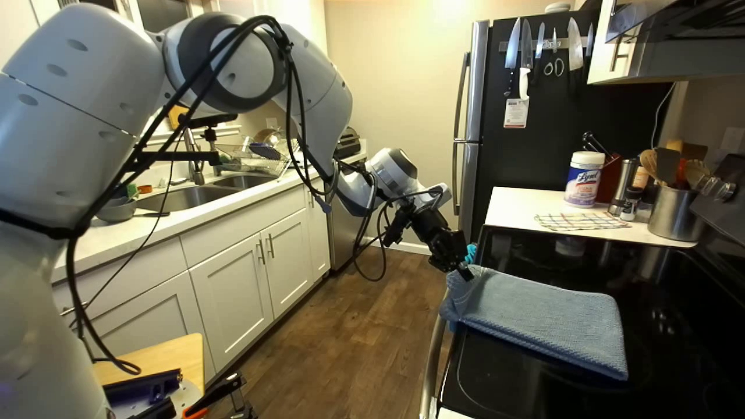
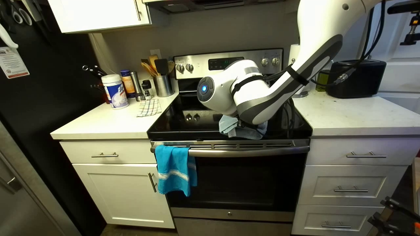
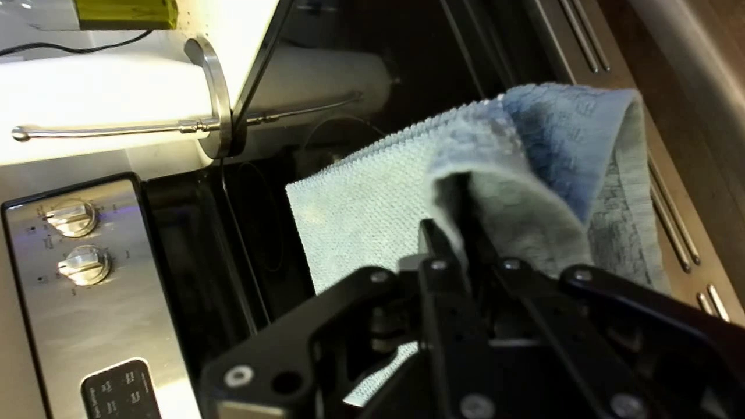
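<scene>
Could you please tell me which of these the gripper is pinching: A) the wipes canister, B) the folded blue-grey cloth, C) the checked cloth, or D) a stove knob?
B: in the wrist view, the gripper pinches a raised fold of the blue-grey cloth.

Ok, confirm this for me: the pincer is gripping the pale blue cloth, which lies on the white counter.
Wrong surface: the pale blue cloth lies on the black stovetop, as an exterior view shows. The pincer is indeed gripping it.
</scene>
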{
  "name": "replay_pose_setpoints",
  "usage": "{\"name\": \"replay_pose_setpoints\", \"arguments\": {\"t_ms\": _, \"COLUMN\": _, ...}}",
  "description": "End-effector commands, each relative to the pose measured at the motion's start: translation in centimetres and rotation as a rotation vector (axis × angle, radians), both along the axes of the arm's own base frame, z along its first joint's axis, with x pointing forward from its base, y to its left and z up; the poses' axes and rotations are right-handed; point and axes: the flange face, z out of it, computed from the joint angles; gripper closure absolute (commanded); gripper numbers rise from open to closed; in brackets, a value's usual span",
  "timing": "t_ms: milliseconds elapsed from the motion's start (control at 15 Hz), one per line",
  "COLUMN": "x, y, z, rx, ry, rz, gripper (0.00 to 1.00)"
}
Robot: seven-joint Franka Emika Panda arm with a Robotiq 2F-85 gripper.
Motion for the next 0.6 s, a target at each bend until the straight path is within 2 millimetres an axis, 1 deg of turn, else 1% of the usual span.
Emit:
{"name": "replay_pose_setpoints", "arguments": {"t_ms": 0, "x": -0.6, "y": -0.4, "z": 1.1, "rx": 0.035, "ry": -0.013, "rz": -0.005, "gripper": 1.0}}
{"name": "replay_pose_setpoints", "arguments": {"t_ms": 133, "x": -0.8, "y": -0.3, "z": 1.9, "rx": 0.055, "ry": -0.025, "rz": -0.005, "gripper": 0.99}}
{"name": "replay_pose_setpoints", "arguments": {"t_ms": 533, "x": -1.4, "y": 0.0, "z": 6.7, "rx": 0.147, "ry": -0.107, "rz": 0.01, "gripper": 0.99}}
